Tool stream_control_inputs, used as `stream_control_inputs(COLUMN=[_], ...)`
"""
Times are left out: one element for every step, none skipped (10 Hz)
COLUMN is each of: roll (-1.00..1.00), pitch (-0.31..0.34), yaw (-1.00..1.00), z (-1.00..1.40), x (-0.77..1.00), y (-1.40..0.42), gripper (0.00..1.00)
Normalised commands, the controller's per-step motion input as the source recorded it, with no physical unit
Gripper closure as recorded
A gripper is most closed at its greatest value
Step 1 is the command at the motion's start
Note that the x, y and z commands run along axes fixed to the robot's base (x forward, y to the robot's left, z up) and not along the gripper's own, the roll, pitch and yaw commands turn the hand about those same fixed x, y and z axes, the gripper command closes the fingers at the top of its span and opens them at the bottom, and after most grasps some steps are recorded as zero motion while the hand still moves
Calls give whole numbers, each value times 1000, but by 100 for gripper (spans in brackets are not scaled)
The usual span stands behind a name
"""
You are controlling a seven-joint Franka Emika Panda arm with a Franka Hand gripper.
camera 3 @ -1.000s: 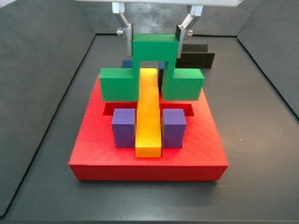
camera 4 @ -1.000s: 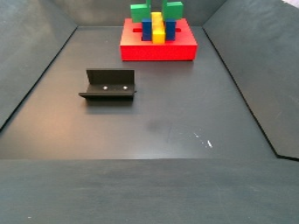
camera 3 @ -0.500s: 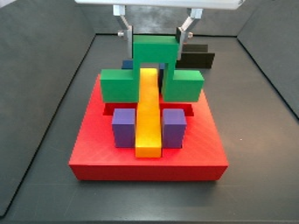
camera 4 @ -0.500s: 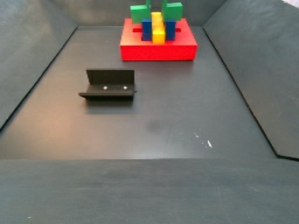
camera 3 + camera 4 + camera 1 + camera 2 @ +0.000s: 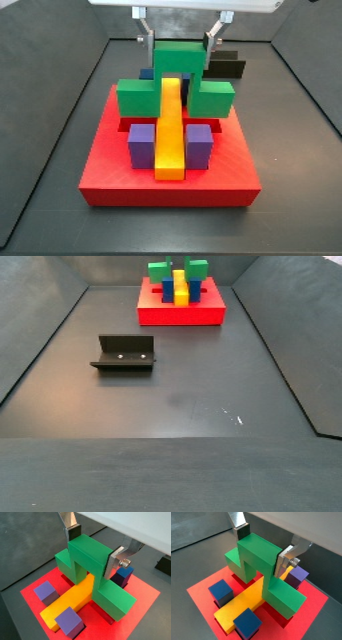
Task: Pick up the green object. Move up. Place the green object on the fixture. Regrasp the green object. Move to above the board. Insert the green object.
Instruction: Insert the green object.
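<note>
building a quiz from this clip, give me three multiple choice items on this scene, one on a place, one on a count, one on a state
1. Where is the green object?
A. on the fixture
B. held above the board, straddling the yellow bar
C. on the bare floor

2. How many purple blocks stand at the board's near end in a side view?
A. two
B. four
C. none

3. How does the end effector stand?
A. far from everything
B. fingers either side of the green object
C. gripping the fixture

Key: 1 B, its legs flank the yellow bar. 2 A, one each side of the bar. 3 B, both wrist views show it; the fixture sits alone.
</note>
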Motion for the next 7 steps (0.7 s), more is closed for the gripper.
stream_control_inputs(roll=[40,66,24,0,4,13,19], pitch=[0,-9,-21,-20,-20,-17,-14], yaw=[0,0,0,0,0,0,0], z=[0,0,0,0,0,-69,-126], x=[0,-160,-211,-191,-106,-11,0], y=[0,0,0,0,0,0,-23], gripper=[100,100,100,100,100,100,100])
